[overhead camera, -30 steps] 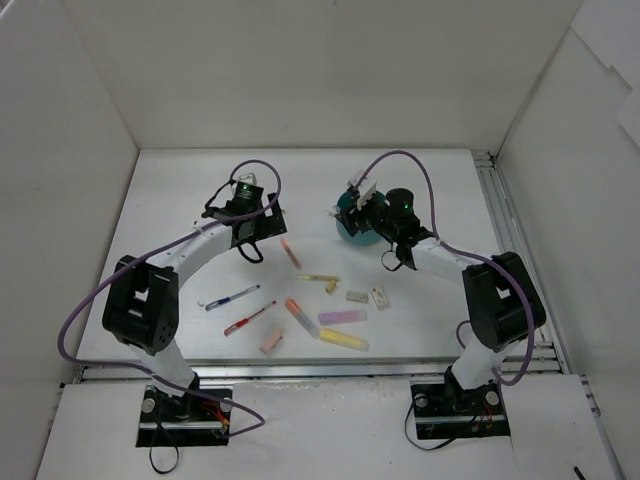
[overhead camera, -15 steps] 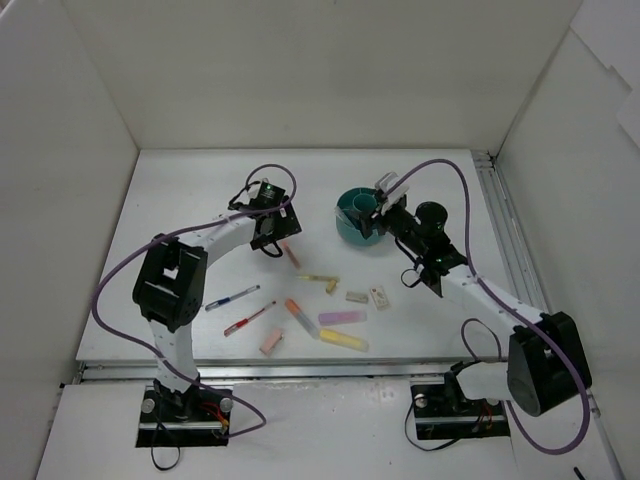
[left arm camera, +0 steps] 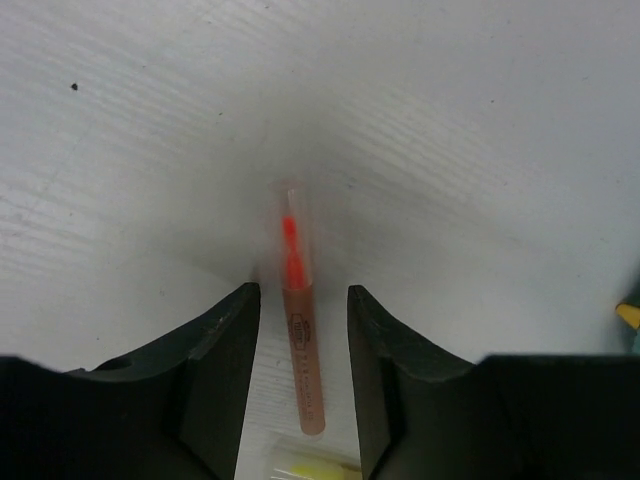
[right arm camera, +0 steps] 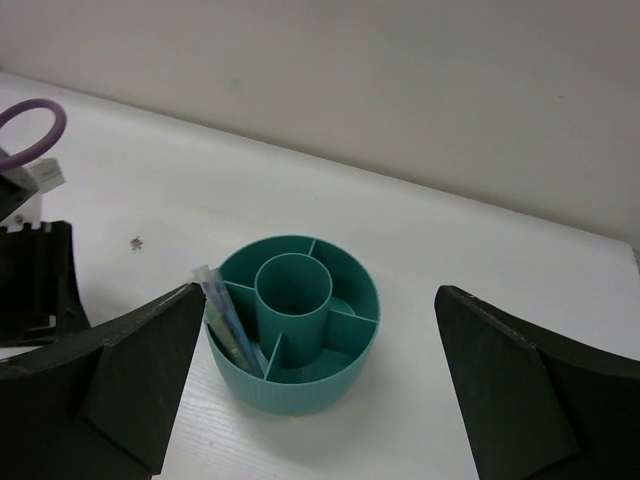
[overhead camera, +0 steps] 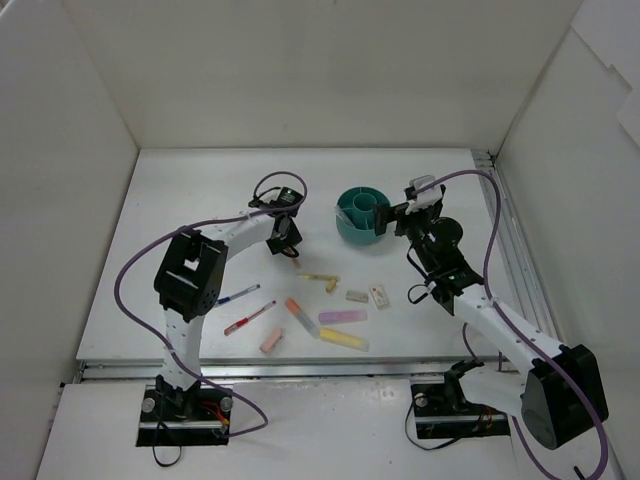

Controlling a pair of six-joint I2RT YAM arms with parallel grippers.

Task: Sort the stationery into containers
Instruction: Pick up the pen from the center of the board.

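I saw pens (right arm camera: 228,325) in the cup's (right arm camera: 335,390) 9 o'clock slot. Right gripper (overhead camera: 398,222) gaped wide, holding nothing; left gripper (left arm camera: 303,305) straddled a red-tipped tube (left arm camera: 301,375), jaws not quite touching it.

No text can be read anywhere. The red-tipped tube (left arm camera: 301,372) bears a small dark printed mark on its barrel, too tiny and blurred to make out.

1. The teal cup (right arm camera: 296,392) is upright on the tabletop (overhead camera: 200,200), with a centre tube ringed by compartments. A blue pen (right arm camera: 226,322) leans in one outer compartment.
2. A red pen (left arm camera: 300,350) lies flat, left of the cup.
3. The orange highlighter (overhead camera: 297,314), purple highlighter (overhead camera: 342,317), yellow highlighter (overhead camera: 343,340) and pink eraser (overhead camera: 271,342) are scattered nearer the front.
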